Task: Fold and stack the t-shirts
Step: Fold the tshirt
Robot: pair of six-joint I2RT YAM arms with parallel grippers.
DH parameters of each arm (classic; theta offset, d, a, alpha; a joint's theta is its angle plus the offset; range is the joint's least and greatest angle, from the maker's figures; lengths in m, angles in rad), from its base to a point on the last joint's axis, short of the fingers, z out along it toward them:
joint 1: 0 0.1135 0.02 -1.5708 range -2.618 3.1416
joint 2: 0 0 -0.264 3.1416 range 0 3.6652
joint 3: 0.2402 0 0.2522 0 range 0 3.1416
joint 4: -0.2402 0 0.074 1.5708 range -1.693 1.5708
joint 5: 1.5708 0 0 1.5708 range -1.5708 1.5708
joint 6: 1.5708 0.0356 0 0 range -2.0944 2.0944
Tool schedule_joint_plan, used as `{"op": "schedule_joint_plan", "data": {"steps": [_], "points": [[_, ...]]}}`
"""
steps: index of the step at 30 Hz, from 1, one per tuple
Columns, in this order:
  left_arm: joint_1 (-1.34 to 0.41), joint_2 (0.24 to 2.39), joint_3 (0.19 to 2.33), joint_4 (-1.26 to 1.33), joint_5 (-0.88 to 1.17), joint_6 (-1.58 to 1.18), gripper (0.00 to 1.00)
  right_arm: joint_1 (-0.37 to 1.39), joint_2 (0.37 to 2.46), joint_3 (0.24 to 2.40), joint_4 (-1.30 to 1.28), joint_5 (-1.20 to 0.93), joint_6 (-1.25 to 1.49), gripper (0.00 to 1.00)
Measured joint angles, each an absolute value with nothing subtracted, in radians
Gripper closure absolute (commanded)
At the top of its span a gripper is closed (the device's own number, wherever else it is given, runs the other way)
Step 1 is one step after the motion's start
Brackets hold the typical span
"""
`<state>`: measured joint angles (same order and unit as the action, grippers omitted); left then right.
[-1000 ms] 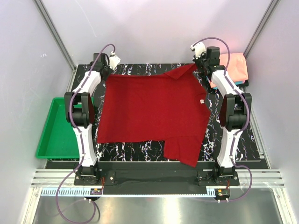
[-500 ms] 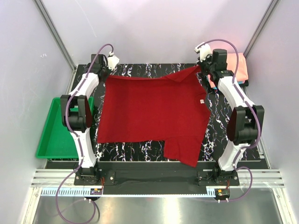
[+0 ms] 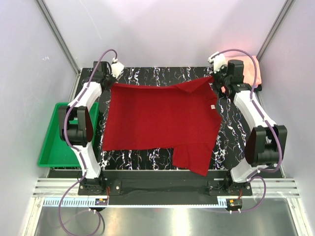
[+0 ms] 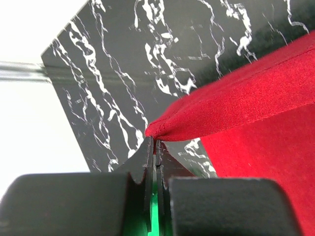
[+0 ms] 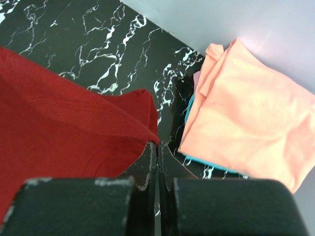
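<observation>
The dark red t-shirt lies spread over the black marbled table, one sleeve hanging toward the near edge. My left gripper is shut on its far left corner, lifted off the table. My right gripper is shut on its far right corner. The folded salmon-pink t-shirt lies at the far right corner and also shows in the right wrist view. A thin teal t-shirt edge shows under it.
A green plastic tray sits left of the table, beside the left arm. Grey walls close in the back and both sides. The arm bases stand at the near edge.
Both grippers have risen and moved a little toward the near edge, drawing the red t-shirt's far edge tauter. The rest of the shirt has hardly shifted.
</observation>
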<state>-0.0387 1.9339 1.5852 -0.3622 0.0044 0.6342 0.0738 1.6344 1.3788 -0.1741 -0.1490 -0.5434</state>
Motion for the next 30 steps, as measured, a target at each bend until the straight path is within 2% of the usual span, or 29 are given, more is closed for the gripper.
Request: {"op": "schedule_joint_plan", "data": {"steps": [10,11,12,13,14,16,19,25,30], "points": [[-0.039,1.809,1.378,-0.348,0.020,0.589,1.00,0.074,1.409,1.152,-0.232,-0.168,-0.492,1.00],[-0.039,1.792,1.344,-0.339,0.022,0.583,0.99,0.074,1.391,1.131,-0.237,-0.179,-0.481,0.87],[-0.039,1.770,1.301,-0.344,0.025,0.577,0.86,0.074,1.372,1.108,-0.249,-0.192,-0.464,0.70],[-0.039,1.753,1.264,-0.350,0.028,0.575,0.78,0.074,1.355,1.086,-0.264,-0.212,-0.448,0.55],[-0.039,1.743,1.238,-0.358,0.028,0.572,0.70,0.074,1.345,1.070,-0.276,-0.231,-0.440,0.35],[-0.039,1.742,1.226,-0.381,0.027,0.564,0.56,0.074,1.337,1.057,-0.303,-0.258,-0.433,0.30],[-0.039,1.739,1.234,-0.385,0.019,0.548,0.44,0.074,1.353,1.073,-0.322,-0.277,-0.424,0.29],[-0.041,1.760,1.408,-0.424,0.020,0.499,0.44,0.079,1.483,1.224,-0.306,-0.302,-0.432,0.35],[-0.059,1.798,1.504,-0.415,0.033,0.432,0.46,0.145,1.565,1.231,-0.316,-0.336,-0.512,0.43]]}}
